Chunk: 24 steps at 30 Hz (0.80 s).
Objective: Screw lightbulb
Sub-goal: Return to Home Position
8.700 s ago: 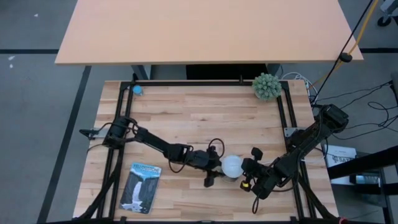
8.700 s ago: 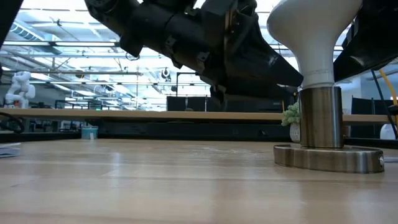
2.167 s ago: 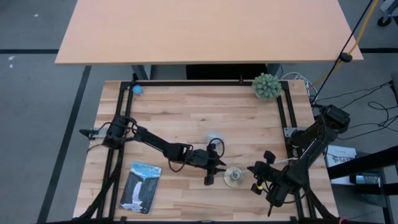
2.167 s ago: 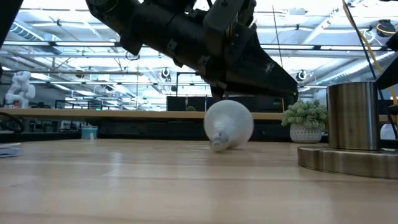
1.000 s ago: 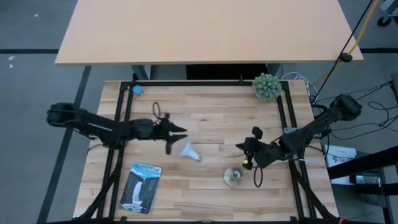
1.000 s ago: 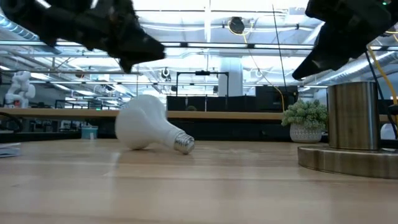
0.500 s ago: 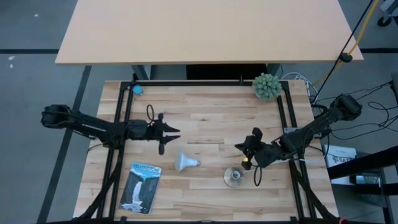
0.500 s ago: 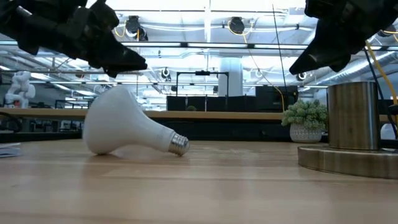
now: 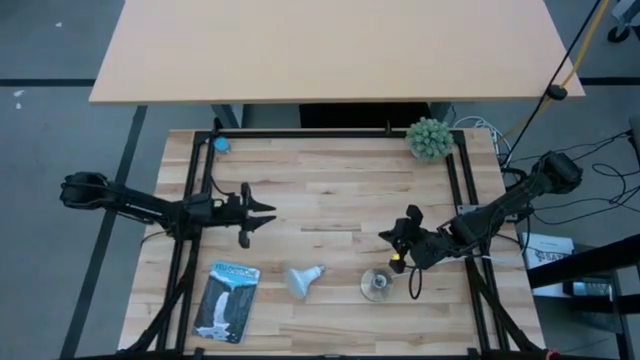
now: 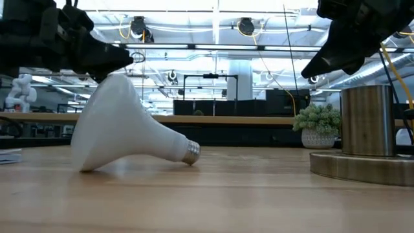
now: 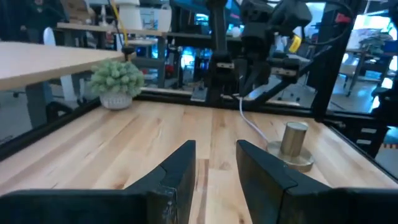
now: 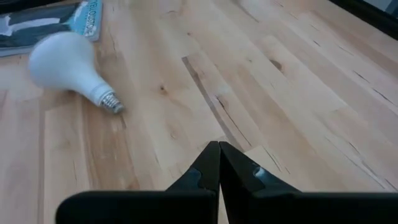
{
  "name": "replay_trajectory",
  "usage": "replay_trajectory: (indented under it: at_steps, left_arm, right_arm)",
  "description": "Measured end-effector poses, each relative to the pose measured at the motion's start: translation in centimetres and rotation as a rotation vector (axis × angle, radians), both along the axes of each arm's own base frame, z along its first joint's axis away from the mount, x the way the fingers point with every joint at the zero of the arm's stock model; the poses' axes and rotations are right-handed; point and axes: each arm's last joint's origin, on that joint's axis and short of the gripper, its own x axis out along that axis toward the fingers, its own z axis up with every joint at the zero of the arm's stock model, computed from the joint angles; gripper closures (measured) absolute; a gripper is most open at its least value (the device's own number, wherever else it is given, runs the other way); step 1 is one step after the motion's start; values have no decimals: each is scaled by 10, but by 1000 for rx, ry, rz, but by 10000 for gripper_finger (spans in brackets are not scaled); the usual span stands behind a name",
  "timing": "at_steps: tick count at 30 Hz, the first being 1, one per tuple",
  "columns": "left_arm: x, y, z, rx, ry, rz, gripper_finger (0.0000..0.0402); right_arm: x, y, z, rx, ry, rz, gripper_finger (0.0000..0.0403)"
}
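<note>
The lightbulb (image 9: 303, 279) lies on its side on the tabletop (image 9: 330, 190) in the high view, near the front edge, between a booklet (image 9: 228, 300) and the round socket (image 9: 376, 284), touching neither. The left end effector (image 9: 258, 215) hangs over the left part of the boards, well apart from the bulb, with its fingers spread. The right end effector (image 9: 388, 240) hovers just beside the socket, on the side toward a potted plant (image 9: 428, 138) that stands at the far right corner.

In the low view the lightbulb (image 10: 129, 133) rests with its wide globe to the left and its threaded metal end to the right. The bronze socket (image 10: 367, 120) stands upright at the right on its flat base, with nothing in it, and the plant (image 10: 317, 126) is behind it.

In the left wrist view the two dark fingers (image 11: 180, 171) are apart with bare wood between them. The socket (image 11: 292, 146) and plant (image 11: 117, 81) lie ahead.

In the right wrist view the fingers (image 12: 208, 165) are pressed together, holding nothing. The lightbulb (image 12: 68, 65) lies farther off, its globe near the booklet (image 12: 43, 25).
</note>
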Motion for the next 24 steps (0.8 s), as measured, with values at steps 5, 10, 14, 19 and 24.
replay_trajectory:
  at_steps: [5,10,14,19,24]
  left_arm:
    - [-4,2,5,22,-24,6,280]
    - [-10,3,5,22,-2,13,280]
    - [-12,3,5,7,9,12,280]
    - [-13,3,4,8,23,11,280]
    - [-13,3,3,8,32,11,280]
  right_arm:
    - [0,0,0,-22,8,15,403]
    - [-4,-2,7,-50,-7,40,403]
    - [-8,-8,17,-95,-28,69,403]
    - [-14,-24,10,-111,-75,73,403]
    - [-28,-40,-4,-50,-162,124,403]
